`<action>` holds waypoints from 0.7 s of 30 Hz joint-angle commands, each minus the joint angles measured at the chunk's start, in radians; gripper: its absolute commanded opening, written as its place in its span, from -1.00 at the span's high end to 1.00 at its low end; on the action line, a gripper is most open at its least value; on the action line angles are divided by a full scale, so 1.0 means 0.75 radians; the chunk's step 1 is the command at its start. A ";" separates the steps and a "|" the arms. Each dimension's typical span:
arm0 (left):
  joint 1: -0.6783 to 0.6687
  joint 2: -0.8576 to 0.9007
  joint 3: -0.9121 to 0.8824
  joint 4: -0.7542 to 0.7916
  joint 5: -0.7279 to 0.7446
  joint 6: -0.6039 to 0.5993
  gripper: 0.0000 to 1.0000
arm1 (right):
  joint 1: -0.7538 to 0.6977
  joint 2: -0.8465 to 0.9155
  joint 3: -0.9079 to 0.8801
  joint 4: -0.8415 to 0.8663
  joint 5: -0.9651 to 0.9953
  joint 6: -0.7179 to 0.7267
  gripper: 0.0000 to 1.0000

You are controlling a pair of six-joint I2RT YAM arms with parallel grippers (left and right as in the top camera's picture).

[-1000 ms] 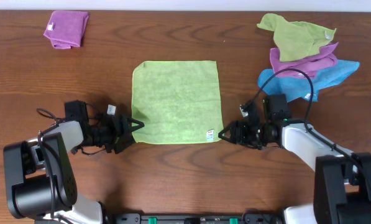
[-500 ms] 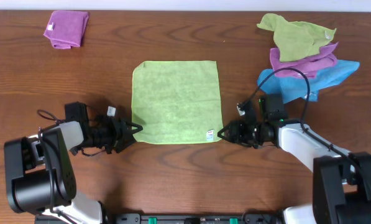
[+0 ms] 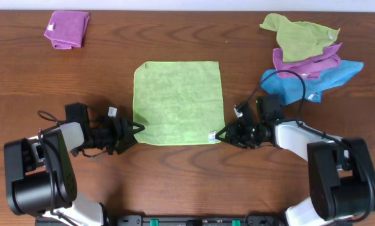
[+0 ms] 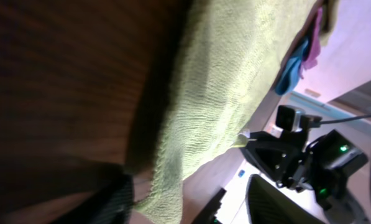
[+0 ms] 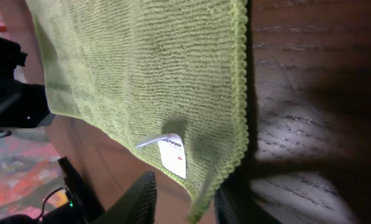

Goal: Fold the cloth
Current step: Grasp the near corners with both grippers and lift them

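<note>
Count: two hands, five cloths, one brown wooden desk (image 3: 174, 182).

Nearest the robot, the left hand (image 3: 135, 128) lies low on the desk at the near left corner of the bright lime-green square microfibre cloth (image 3: 178, 100). In the left wrist view its fingers stand apart, with the corner lying between them and touching the lower finger (image 4: 114, 199). No clamp on the fabric is visible.

The right hand (image 3: 220, 134) lies at the near right corner. Its fingers (image 5: 141, 199) are also apart. The corner tip sits in the gap, and its hem reaches the finger on the desk side.

The lime-green cloth lies flat and unfolded at the centre of the desk, between the two hands. Its edges run parallel to the desk edges. It is close to square, so no long axis stands out (it is only slightly wider than deep from overhead). A small white tag (image 3: 212, 134) marks the near right corner, just beside the right hand.

Far left: one folded purple cloth (image 3: 68, 28), well apart from the rest.

Far right: a loose pile of three, with one olive-green cloth (image 3: 294, 37) farthest, one purple cloth (image 3: 306, 61) below it, and one blue cloth (image 3: 325, 75) nearest.
</note>
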 commanded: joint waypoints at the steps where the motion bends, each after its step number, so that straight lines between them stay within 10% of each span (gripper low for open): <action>1: -0.009 0.117 -0.070 0.005 -0.484 0.020 0.06 | 0.012 0.038 -0.010 -0.004 0.064 0.010 0.47; 7: -0.009 0.117 -0.069 0.012 -0.479 -0.001 0.89 | 0.012 0.038 -0.009 0.005 0.063 0.032 0.97; 21: -0.010 0.072 0.182 -0.106 -0.222 -0.060 0.89 | 0.012 -0.002 0.255 -0.075 -0.008 0.035 0.97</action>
